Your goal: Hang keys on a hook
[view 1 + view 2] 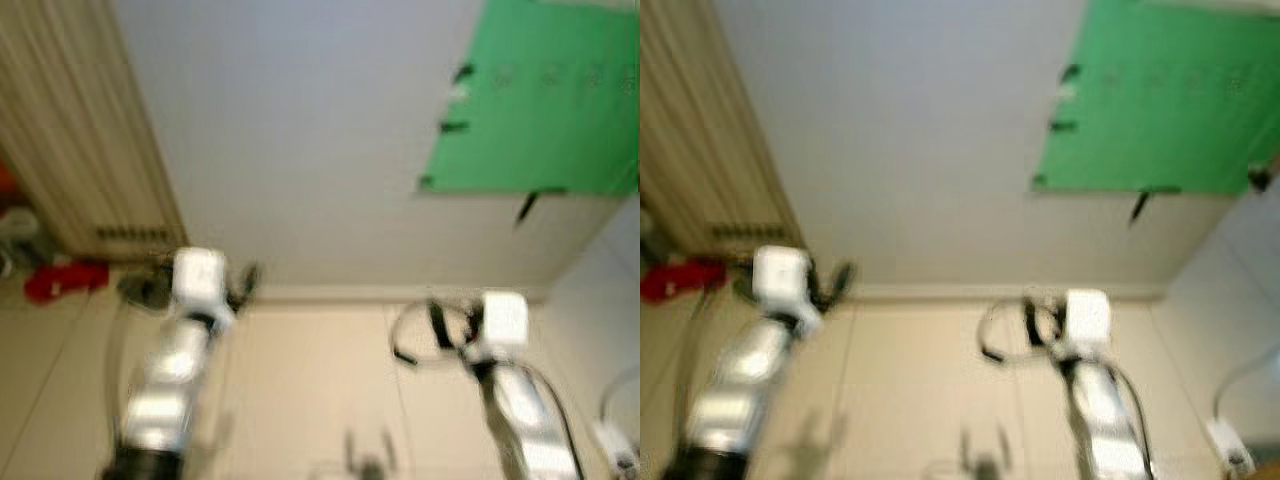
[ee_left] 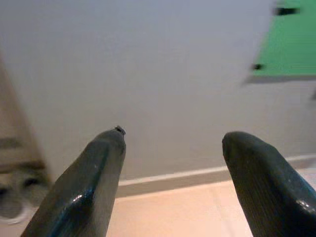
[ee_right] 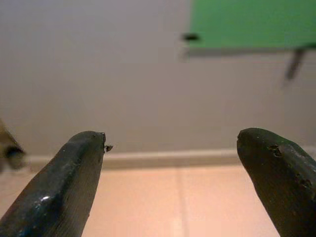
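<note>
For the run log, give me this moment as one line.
phase: turning in front of wall, views blurred | left gripper: open, empty | right gripper: open, empty | green board: on wall ahead, right | keys: unseen

A green board is fixed high on the grey wall, to the robot's right, blurred in every view. Small dark marks sit along its left and lower edges; whether any is a hook cannot be told. No detail of keys can be made out.

All four views face the green board.
</note>
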Tool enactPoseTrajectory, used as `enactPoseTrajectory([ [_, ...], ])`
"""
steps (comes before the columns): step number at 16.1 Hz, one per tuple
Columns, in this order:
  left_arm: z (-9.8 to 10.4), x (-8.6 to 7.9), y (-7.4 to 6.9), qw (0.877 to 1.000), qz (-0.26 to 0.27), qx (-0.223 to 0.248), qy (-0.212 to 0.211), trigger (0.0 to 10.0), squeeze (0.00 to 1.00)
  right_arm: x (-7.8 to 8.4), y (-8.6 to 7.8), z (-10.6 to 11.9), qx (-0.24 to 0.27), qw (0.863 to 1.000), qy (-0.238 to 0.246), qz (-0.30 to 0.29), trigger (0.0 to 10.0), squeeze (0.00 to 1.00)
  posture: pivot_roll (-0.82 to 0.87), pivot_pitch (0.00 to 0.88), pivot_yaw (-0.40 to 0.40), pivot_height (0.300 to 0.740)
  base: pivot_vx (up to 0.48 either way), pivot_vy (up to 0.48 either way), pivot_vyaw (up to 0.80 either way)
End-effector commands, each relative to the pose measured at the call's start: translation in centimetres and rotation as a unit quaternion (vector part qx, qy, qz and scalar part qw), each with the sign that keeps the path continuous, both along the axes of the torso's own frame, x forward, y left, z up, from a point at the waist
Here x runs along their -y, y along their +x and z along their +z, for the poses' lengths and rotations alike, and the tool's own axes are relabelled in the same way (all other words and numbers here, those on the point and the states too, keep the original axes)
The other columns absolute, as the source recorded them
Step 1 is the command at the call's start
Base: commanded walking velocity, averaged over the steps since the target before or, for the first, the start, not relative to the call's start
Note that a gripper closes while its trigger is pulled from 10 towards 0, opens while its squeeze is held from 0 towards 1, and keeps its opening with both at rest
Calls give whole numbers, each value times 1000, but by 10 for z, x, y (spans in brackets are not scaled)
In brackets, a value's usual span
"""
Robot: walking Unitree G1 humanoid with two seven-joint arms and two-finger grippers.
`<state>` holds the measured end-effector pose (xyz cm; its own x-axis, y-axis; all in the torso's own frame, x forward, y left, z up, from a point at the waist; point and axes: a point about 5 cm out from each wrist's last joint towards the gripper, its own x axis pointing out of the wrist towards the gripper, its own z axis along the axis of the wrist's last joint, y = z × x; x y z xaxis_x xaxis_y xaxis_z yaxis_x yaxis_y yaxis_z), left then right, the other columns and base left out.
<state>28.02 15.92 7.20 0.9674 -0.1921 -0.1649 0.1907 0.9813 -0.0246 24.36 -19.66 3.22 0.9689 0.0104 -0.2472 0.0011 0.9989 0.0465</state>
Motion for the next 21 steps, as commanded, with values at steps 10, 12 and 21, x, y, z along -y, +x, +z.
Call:
enactPoseTrajectory([
  [10, 6, -8, 13, 1000, -18, 11, 8, 10000, 0, 2, 8, 19, 51, 999, -7, -14, 10000, 0, -27, 0, -4, 740, 0, -65, -446],
  [12, 6, -9, 16, 1000, -13, 13, 10, 10000, 0, 2, 7, 25, 61, 998, -15, -21, 10000, 0, -30, 0, -3, 740, 0, 480, -734],
  [21, 6, 2, 22, 999, -39, 17, -4, 10000, 1000, 6, -4, 36, 68, 996, -26, -55, 10000, 0, -65, 0, 21, 740, 0, 213, -724],
])
